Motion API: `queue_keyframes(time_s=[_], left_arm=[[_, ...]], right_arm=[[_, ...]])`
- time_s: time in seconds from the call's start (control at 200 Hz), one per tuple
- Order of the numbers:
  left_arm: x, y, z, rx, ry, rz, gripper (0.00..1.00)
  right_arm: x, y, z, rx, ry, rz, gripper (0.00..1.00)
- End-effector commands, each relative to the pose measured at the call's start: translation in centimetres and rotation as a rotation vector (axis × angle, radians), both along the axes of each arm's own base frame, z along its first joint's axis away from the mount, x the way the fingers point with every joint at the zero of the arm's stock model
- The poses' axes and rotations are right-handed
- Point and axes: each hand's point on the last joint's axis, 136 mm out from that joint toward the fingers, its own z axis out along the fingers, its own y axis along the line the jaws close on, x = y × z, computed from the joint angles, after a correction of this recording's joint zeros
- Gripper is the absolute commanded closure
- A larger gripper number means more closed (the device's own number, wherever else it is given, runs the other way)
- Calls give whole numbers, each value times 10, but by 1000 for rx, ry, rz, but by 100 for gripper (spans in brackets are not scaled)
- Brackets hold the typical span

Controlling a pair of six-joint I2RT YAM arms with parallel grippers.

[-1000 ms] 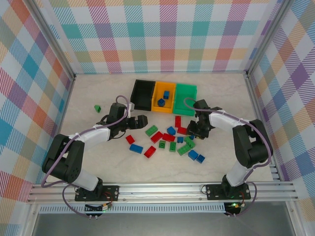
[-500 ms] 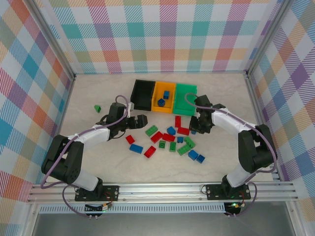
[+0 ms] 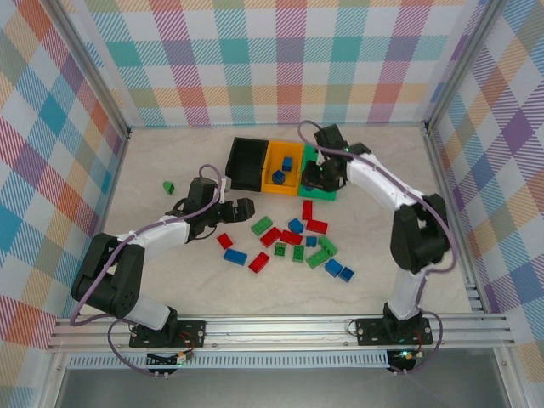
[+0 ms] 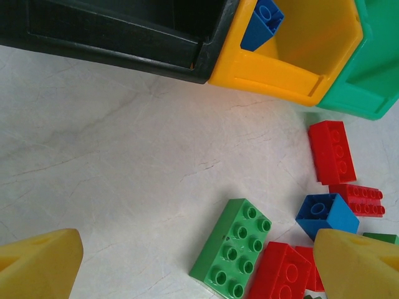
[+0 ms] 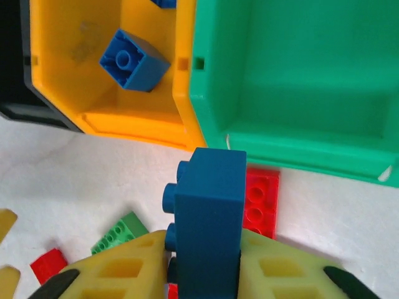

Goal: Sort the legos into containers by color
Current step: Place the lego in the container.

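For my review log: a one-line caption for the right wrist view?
Right gripper holds a blue brick before the orange bin, which contains a square blue brick, beside the green bin.

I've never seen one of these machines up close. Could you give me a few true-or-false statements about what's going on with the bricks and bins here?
1. The right claw grips a blue brick. True.
2. The green bin holds several green bricks. False: the part of its inside that shows is bare.
3. The orange bin has blue bricks in it. True.
4. The left claw carries a red brick. False: it is open, with nothing between its fingers.
5. One green brick lies alone, left of the main scatter. True.
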Motion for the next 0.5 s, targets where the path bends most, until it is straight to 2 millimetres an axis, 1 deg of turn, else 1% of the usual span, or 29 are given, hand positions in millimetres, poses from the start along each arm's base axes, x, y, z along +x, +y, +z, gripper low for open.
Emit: queue_keyframes(time_s=[0.0, 0.04, 0.13, 0.17, 0.21, 0.285, 0.355, 0.445, 0.47, 0.495], left_arm=[[2, 8, 1, 20, -2, 12, 5], [2, 8, 1, 17, -2, 14, 5], [2, 7, 0, 9, 0, 12, 5], [2, 7, -1, 8, 2, 11, 5], [2, 6, -3, 8, 10, 10, 5], [3, 5, -3, 4, 14, 7, 5], [3, 4, -3, -1, 14, 4, 5], [3, 5, -4, 2, 14, 8, 5], [2, 6, -4, 4, 13, 9, 5], [3, 6, -3, 4, 12, 10, 5]], right_arm=[[42, 29, 14, 21, -72, 51, 59], [46, 31, 13, 12, -70, 56, 54], [49, 36, 19, 25, -95, 69, 54], [47, 38, 21, 23, -105, 76, 53], [45, 37, 21, 12, -103, 81, 49], [39, 33, 16, -10, -85, 84, 47], [28, 28, 11, -23, -84, 87, 47], [5, 18, 6, -49, -91, 99, 46], [-3, 15, 2, -63, -87, 106, 46], [-8, 13, 3, -65, -94, 112, 45]])
